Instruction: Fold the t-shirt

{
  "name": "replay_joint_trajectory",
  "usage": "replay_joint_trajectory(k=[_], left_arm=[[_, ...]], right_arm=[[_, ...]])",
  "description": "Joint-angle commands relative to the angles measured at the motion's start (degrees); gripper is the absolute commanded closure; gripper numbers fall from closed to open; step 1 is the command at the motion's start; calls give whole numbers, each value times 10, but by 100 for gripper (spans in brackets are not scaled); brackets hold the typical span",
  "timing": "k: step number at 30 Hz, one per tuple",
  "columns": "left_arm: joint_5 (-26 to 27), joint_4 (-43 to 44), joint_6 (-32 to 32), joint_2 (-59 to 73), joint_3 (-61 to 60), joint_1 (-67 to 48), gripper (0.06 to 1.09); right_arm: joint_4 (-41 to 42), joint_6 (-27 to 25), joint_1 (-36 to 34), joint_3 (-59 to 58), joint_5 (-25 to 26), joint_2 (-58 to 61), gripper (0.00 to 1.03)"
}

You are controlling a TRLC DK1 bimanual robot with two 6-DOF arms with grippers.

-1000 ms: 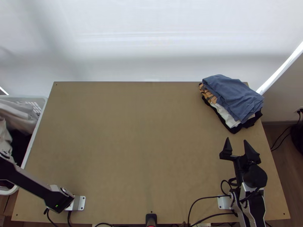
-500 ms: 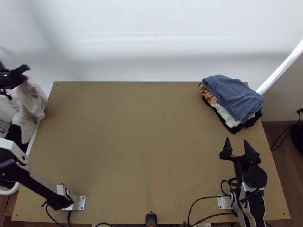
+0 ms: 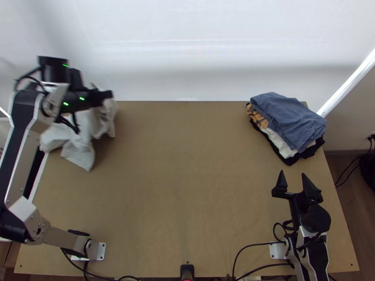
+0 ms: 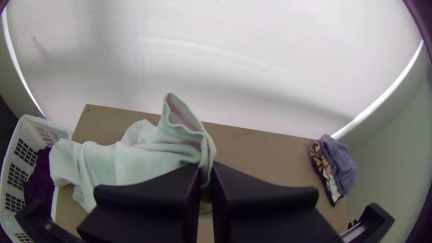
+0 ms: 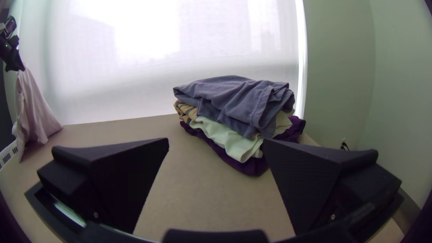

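Observation:
My left gripper [image 3: 108, 95] is high over the table's far left corner, holding a white shirt [image 3: 84, 136] that hangs down bunched. In the left wrist view, my left gripper [image 4: 206, 180] is shut on a gathered part of the shirt [image 4: 135, 157], beside an open hem or sleeve edge. The right wrist view shows the shirt [image 5: 33, 108] hanging from it, its lower part near the table edge. My right gripper [image 3: 294, 180] stands open over the right side of the table; in its wrist view my right gripper [image 5: 216, 146] has nothing between its fingers.
A stack of folded clothes [image 3: 288, 122], blue-grey on top, lies at the table's far right corner. A white laundry basket [image 4: 65, 130] with dark cloth inside stands against the left edge. A pale screen [image 3: 187, 51] rises behind the table.
My left arm has swung up and to the right from the basket, lifting the white shirt out and over the table's far left corner. The right arm has kept still.

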Motion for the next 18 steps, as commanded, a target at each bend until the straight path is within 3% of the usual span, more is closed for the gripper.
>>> replay_joint_trajectory(k=[1,18], left_arm=[[-7,38,-23,-26,-46,-60,105],[-18,315,-81,-16,-282,-388,105]], right_arm=[[-6,8,3,-4,5,-2,4],[-6,8,3,-4,5,-2,4]])
